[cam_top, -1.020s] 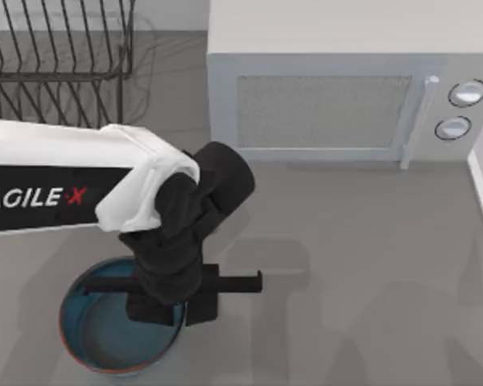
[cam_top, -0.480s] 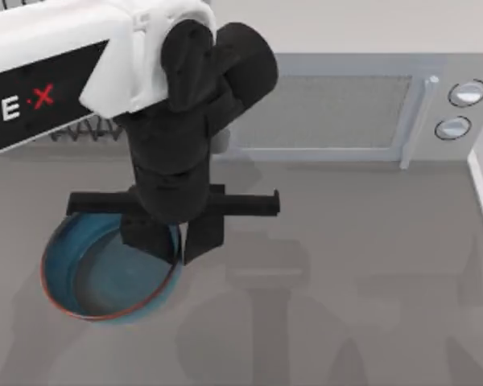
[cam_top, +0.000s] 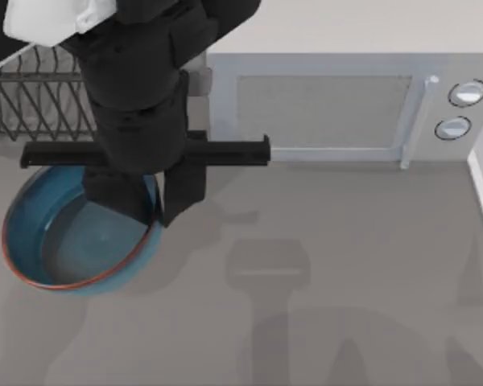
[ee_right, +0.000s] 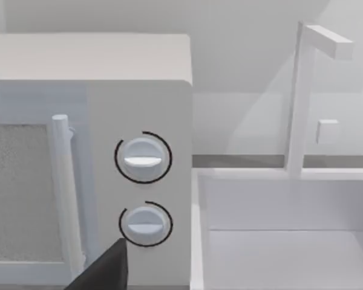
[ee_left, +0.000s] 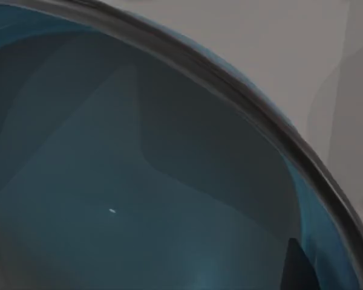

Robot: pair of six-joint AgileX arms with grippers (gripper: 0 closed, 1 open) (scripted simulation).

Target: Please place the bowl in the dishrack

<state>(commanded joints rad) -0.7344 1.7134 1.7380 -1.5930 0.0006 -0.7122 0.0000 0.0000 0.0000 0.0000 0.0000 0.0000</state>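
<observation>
Bowl (cam_top: 60, 241) in left hand (cam_top: 157, 211), near dishrack (cam_top: 32, 104)

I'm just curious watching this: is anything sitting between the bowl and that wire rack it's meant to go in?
Nothing visible blocks the way. The left gripper holds the bowl by its rim, and bare table lies between it and the dishrack behind. The microwave stands off to the right.

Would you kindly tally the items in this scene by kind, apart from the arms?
Bowl: 1
Dishrack: 1
Microwave: 1
Microwave knobs: 2
Sink: 1
Total: 6
</observation>
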